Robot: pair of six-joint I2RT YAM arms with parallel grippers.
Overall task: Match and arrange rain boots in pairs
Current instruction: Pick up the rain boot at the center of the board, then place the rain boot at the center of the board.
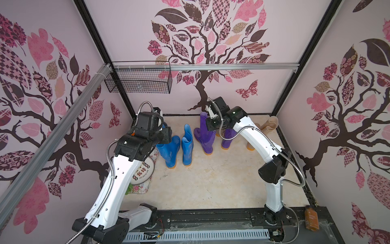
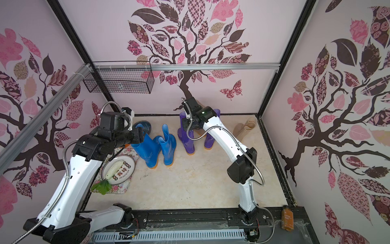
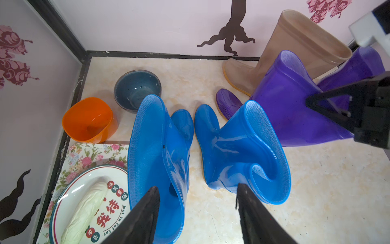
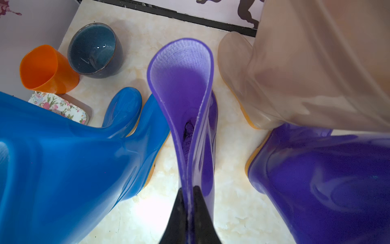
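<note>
The right gripper (image 4: 189,191) is shut tight. Its two black fingers are pinched on the top edge of a purple boot (image 4: 181,84), and the mouth of the shaft is squeezed flat at that spot. In both top views this boot is seen roughly upright, with its orange sole low by the table (image 1: 211,181). Whether it is lifted clear cannot be told.

A second purple boot (image 4: 316,179) is stood just beside it, on the side away from the blue pair. A beige boot (image 4: 295,74) is placed just behind that one, close to the back wall. Another beige boot (image 2: 244,127) is set well apart near the side wall by the right arm, with its shaft folded over.

The left gripper (image 3: 197,187) is held with its fingers spread well apart and nothing clasped, above two blue boots. A blue boot (image 3: 156,147) and the other blue boot (image 3: 242,152) are stood side by side, with a narrow gap between their toes. The second one's rim is curled inward.

Beyond them, toward the back corner, a grey-blue bowl (image 3: 137,90) and an orange cup (image 3: 88,120) are placed near each other. A flowered tray (image 3: 84,154) is laid just beside the first blue boot, and a plate (image 3: 69,194) is set on the tray.
</note>
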